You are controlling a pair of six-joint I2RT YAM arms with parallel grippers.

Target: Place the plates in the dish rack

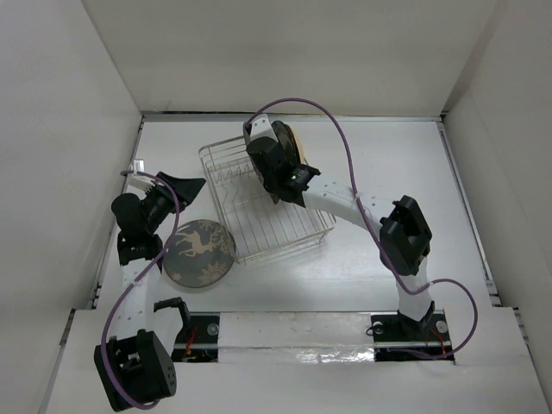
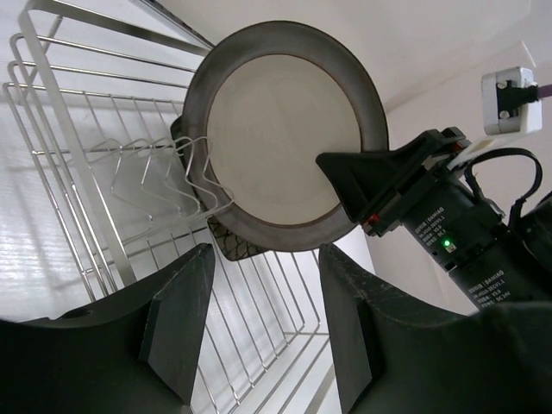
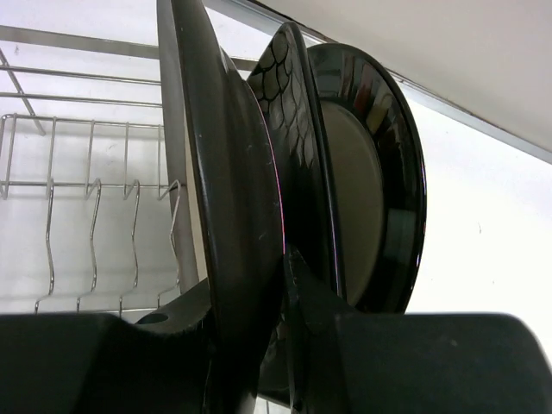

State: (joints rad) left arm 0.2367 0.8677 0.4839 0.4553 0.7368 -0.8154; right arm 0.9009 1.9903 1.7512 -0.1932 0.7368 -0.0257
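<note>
Right gripper (image 3: 280, 285) pinches the dark-rimmed plate (image 3: 228, 190) by its rim over the dish rack (image 1: 259, 216): rigid, glossy, breakable. Left gripper (image 2: 263, 315) gapes, unladen.

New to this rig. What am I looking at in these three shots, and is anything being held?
Two robot arms sit on a white table, seen from above in the top view; the other two views are cameras on each wrist. The right gripper has its fingers clamped on the rim of a dark-rimmed plate, holding it upright in the wire dish rack beside two plates already standing there. The left gripper is open and empty, looking at the rack. A grey deer plate lies flat on the table beside the rack, not yet loaded.
</note>
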